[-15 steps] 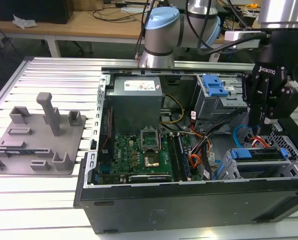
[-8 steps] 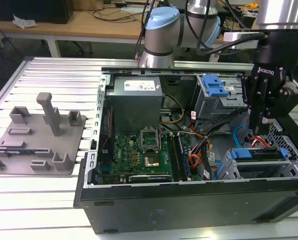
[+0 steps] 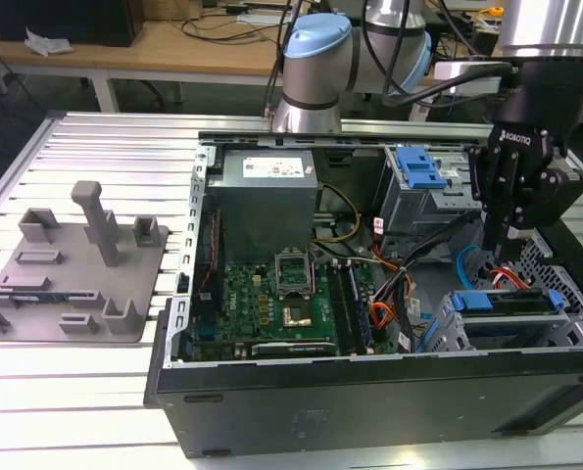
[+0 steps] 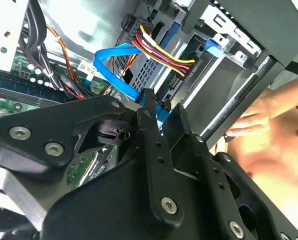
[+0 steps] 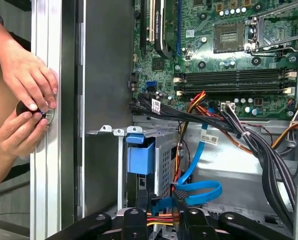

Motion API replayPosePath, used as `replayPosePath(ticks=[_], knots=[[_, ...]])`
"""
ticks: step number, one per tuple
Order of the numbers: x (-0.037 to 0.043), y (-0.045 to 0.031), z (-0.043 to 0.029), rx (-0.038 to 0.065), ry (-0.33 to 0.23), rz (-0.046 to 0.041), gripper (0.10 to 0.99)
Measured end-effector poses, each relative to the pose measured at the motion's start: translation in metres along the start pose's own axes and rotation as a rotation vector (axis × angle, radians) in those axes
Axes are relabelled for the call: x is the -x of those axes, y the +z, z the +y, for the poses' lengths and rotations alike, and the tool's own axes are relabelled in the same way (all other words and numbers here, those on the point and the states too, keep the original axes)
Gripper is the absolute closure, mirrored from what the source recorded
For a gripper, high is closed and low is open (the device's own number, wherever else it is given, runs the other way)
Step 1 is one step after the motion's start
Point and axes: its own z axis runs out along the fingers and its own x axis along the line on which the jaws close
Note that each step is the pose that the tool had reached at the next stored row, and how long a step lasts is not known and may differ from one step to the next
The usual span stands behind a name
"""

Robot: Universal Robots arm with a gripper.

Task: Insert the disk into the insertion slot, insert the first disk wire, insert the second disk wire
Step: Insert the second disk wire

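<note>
Down near the front corner of the open computer case [image 3: 369,411], on the exterior view's right, my claw [image 4: 161,112] is part open around the second disk wire [image 5: 201,192], so its small plug can be steered toward the disk [image 3: 511,302]. That disk already sits in the insertion slot [image 3: 497,338], with the first disk wire [image 4: 161,52] reaching its back. All this rests on a ribbed metal table [image 3: 95,392], and a person's hands [image 5: 26,105] touch its rail.
</note>
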Motion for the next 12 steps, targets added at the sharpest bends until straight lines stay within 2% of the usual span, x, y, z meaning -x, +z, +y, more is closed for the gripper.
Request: replayPosePath(ticks=[1,2,8,10,11,12], knots=[[0.0002,0.0001,0.0,0.001,0.001,-0.0001,0.769],[0.0003,0.0003,-0.0004,0.003,0.0,-0.0001,0.839],[0.0009,0.0016,-0.001,0.02,-0.007,-0.0009,0.839],[0.001,0.0018,-0.0011,0.022,-0.008,-0.0008,0.855],[0.001,0.002,-0.0011,0.022,-0.008,-0.0009,0.925],[0.0011,0.0021,-0.0011,0.022,-0.008,-0.0009,0.925]])
